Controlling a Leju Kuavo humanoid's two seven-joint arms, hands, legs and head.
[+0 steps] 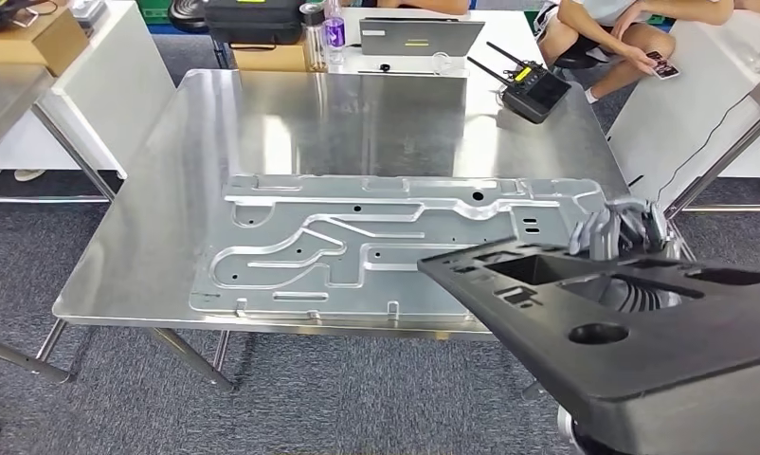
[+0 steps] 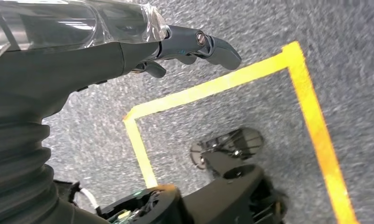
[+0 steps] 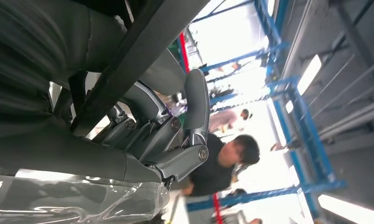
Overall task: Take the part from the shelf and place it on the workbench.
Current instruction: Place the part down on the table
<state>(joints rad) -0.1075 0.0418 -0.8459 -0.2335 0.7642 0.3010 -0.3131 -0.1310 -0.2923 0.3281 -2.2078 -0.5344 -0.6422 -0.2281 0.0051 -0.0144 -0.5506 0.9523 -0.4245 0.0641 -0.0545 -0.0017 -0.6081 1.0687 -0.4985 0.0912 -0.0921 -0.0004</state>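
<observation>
Overhead, steel workbench [image 1: 149, 227] on grey carpet [image 1: 101, 417]

One black part [image 1: 632, 332], one metal panel [image 1: 357, 242], one workbench [image 1: 149, 190].

Bright overhead light; glare streaks on steel worktop [image 1: 357, 123]. Left wrist view motion-blurred. Right wrist view backlit, background overexposed.
</observation>
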